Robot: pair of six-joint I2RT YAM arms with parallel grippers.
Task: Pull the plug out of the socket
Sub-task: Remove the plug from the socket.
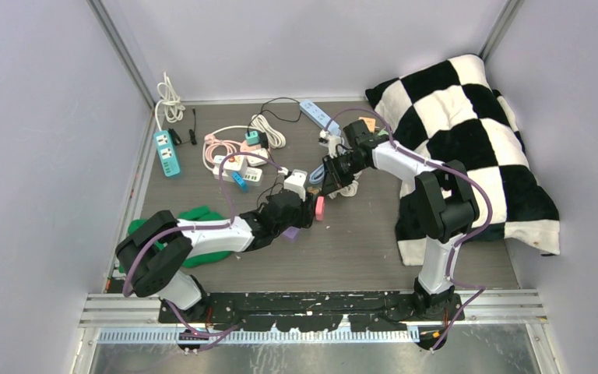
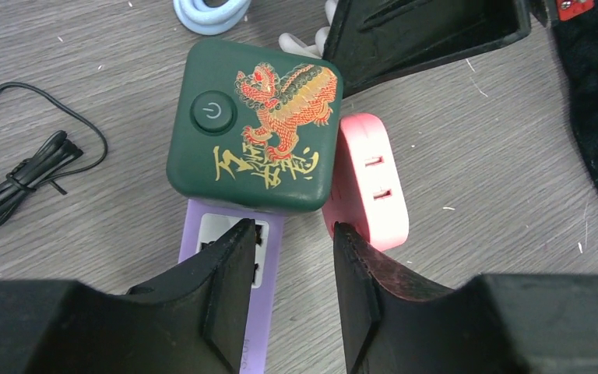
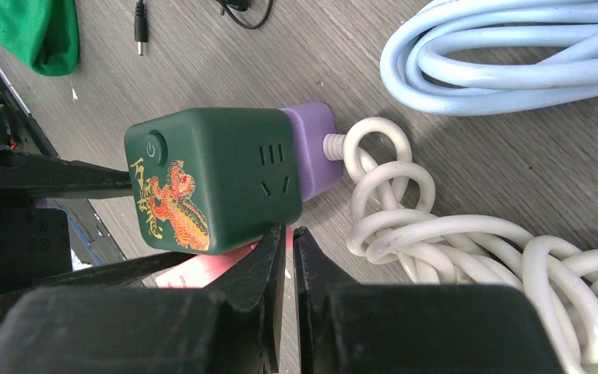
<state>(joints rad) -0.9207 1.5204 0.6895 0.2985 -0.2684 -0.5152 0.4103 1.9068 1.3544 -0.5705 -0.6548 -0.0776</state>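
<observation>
A dark green cube socket (image 2: 253, 125) with a gold and red dragon sits on one end of a purple power strip (image 2: 233, 257), apparently plugged into it. A pink adapter (image 2: 370, 183) lies against the cube's side. My left gripper (image 2: 292, 241) is open just short of the cube, one finger over the purple strip, the other by the pink adapter, nothing between them. My right gripper (image 3: 288, 234) is shut and empty, its tips touching the cube's (image 3: 210, 187) lower edge beside the pink adapter (image 3: 202, 273). From above, both grippers (image 1: 300, 214) (image 1: 328, 175) meet mid-table and hide the cube.
The strip's white cord (image 3: 452, 234) coils next to a pale blue cable (image 3: 498, 62). Other power strips (image 1: 167, 152) (image 1: 237, 167) lie at the back left. A checkered blanket (image 1: 467, 140) fills the right side and a green cloth (image 1: 202, 234) lies near left. A black cable (image 2: 23, 171) lies left of the cube.
</observation>
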